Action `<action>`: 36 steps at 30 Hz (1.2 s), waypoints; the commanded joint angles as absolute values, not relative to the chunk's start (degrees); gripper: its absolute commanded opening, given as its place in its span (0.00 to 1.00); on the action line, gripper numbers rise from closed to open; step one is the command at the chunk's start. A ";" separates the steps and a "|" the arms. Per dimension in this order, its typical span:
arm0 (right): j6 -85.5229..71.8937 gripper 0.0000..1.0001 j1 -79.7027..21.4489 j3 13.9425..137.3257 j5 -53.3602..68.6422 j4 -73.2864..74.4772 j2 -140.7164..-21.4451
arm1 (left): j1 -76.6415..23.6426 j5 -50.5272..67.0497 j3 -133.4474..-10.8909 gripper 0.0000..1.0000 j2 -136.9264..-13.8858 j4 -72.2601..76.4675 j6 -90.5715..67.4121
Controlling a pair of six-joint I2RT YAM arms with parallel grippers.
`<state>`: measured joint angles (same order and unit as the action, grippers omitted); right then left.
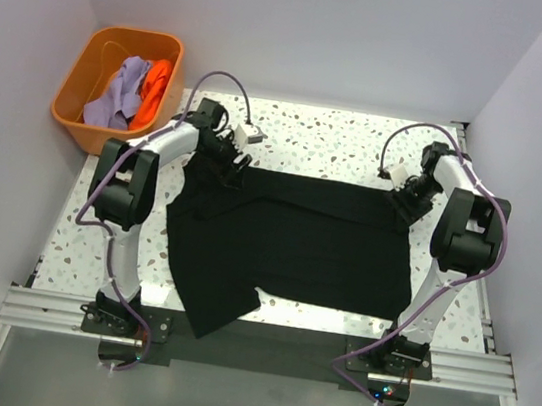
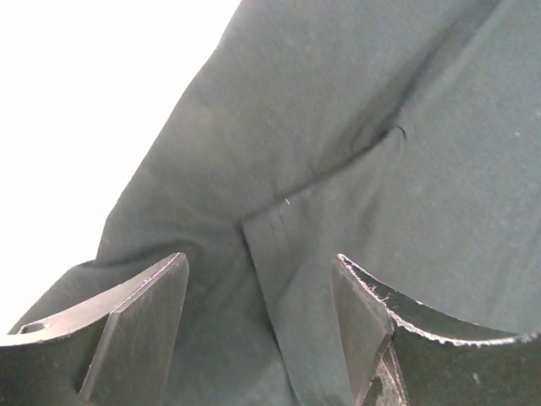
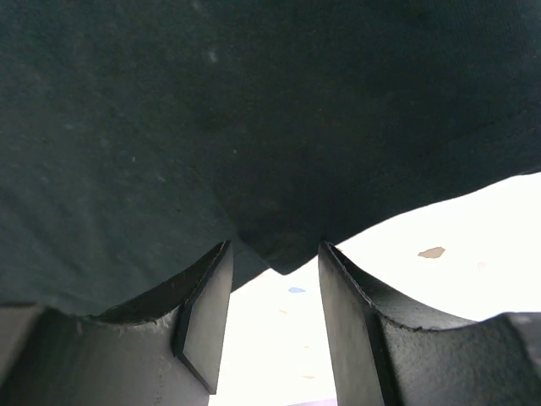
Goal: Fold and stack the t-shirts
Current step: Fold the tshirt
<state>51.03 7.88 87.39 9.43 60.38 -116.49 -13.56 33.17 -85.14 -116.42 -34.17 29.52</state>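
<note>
A large black t-shirt lies spread flat on the speckled table, one sleeve hanging over the near edge. My left gripper is open at its far left corner; in the left wrist view the fingers straddle a seam fold of the black cloth. My right gripper is open at the far right corner; in the right wrist view a corner tip of the cloth reaches between the fingers. A lavender shirt and an orange shirt lie bunched in the tub.
The orange plastic tub stands on the table's far left corner. White walls close in the back and both sides. Bare speckled tabletop shows beyond the black shirt and beside it. An aluminium rail runs along the near edge.
</note>
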 commanded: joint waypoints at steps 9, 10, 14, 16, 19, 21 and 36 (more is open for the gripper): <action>53.26 0.28 7.73 89.12 7.21 59.68 -114.87 | -14.59 35.32 -92.72 0.71 -121.46 -36.47 35.41; 53.26 0.26 7.73 89.30 7.29 59.76 -115.13 | -14.59 35.68 -92.90 0.70 -121.55 -37.69 35.85; 53.26 0.15 7.65 90.35 7.21 60.03 -115.58 | -14.59 38.49 -93.08 0.56 -121.12 -40.95 38.58; 53.17 0.08 7.65 90.70 7.29 60.12 -115.75 | -14.59 39.72 -93.16 0.45 -121.03 -43.14 40.07; 53.26 0.00 7.73 91.32 7.64 60.47 -115.93 | -14.59 41.30 -93.25 0.33 -120.15 -45.35 41.83; 53.26 0.00 7.73 91.84 7.82 60.73 -116.02 | -14.59 42.71 -92.82 0.21 -118.84 -45.96 42.80; 54.31 0.05 7.73 92.55 8.70 61.79 -113.73 | -17.14 42.45 -84.64 0.00 -110.75 -48.42 46.66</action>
